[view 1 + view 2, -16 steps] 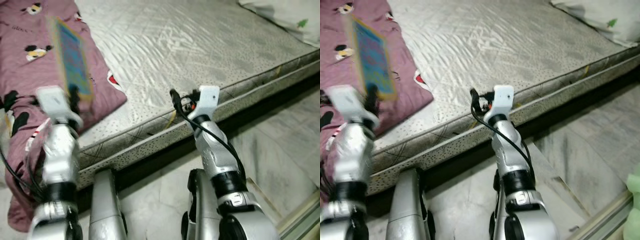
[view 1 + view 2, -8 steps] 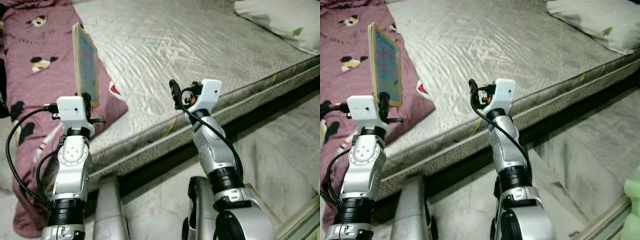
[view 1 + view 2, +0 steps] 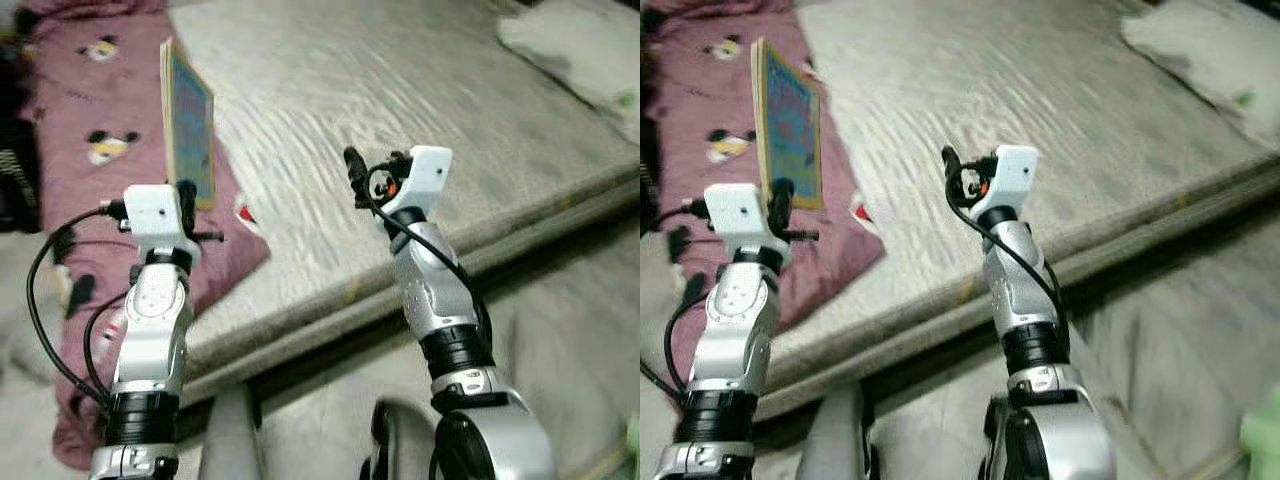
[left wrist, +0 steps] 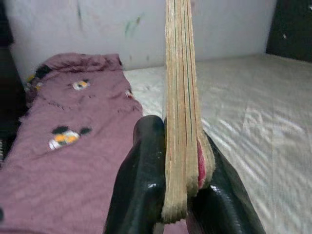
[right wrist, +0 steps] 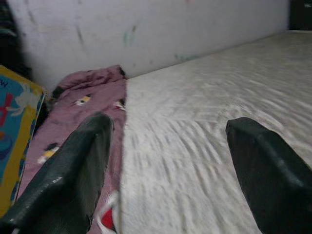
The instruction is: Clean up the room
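To do this step well, the robot should keep the book [image 3: 188, 120] upright and steady while carrying it, then lower it flat onto a tidy spot. The left claw [image 4: 168, 187] is clenched on the book's lower edge (thin, with a blue cover), holding it above the maroon blanket [image 3: 80, 120] on the bed [image 3: 400, 90]. The right claw [image 5: 165, 170] hangs released, empty, over the mattress edge.

Both silver arms were raised, forearms upright, white wrist blocks at the top. The left gripper [image 4: 181, 195] had its two black fingers [image 4: 141, 180] clamped together on a thin flat object standing upright between them. The right gripper [image 5: 170, 161] pointed forward, its fingers [image 5: 73, 170] spread wide apart with nothing between them.
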`<state>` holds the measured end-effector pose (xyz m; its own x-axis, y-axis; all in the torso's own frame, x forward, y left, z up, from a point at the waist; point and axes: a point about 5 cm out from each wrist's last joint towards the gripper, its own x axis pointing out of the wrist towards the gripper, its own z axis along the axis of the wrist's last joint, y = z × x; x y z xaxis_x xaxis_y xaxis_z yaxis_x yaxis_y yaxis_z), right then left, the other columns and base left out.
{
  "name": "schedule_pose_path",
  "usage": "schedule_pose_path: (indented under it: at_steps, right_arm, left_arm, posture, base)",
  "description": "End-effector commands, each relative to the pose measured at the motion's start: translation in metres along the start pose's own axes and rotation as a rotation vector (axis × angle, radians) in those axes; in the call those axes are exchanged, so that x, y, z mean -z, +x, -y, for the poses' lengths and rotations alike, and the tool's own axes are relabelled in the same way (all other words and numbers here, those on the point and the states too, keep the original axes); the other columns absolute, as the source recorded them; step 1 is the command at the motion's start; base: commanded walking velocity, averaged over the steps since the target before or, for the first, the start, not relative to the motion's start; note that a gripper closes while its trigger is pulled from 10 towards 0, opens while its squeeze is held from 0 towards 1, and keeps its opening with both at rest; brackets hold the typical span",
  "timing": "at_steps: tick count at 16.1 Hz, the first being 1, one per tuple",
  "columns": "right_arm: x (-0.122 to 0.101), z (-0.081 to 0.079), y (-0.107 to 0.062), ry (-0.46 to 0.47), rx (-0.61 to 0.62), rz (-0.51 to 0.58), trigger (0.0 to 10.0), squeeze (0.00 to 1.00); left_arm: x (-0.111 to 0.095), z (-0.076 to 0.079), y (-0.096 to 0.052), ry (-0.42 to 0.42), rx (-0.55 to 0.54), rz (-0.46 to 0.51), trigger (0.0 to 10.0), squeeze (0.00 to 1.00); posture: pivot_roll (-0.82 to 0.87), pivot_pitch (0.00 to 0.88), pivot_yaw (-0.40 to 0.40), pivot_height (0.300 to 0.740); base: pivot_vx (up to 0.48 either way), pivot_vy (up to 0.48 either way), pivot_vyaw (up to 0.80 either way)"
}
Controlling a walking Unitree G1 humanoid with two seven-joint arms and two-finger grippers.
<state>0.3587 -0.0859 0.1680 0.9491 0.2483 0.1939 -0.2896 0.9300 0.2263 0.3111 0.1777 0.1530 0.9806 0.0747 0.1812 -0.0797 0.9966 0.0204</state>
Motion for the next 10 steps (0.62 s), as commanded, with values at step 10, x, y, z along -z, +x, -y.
schedule_pose_path:
  at_steps: [10]
  right_arm:
    - [-0.0030,0.0037,-0.0026,-0.018,0.000,0.013,10.0,0.00]
  left_arm:
    - [-0.0045,0.0003,0.0047,0.005,0.033,0.003,10.0,0.00]
  posture:
    - [-0.03,0.000,0.011,0.740]
  base:
    - [0.000,0.000,0.00]
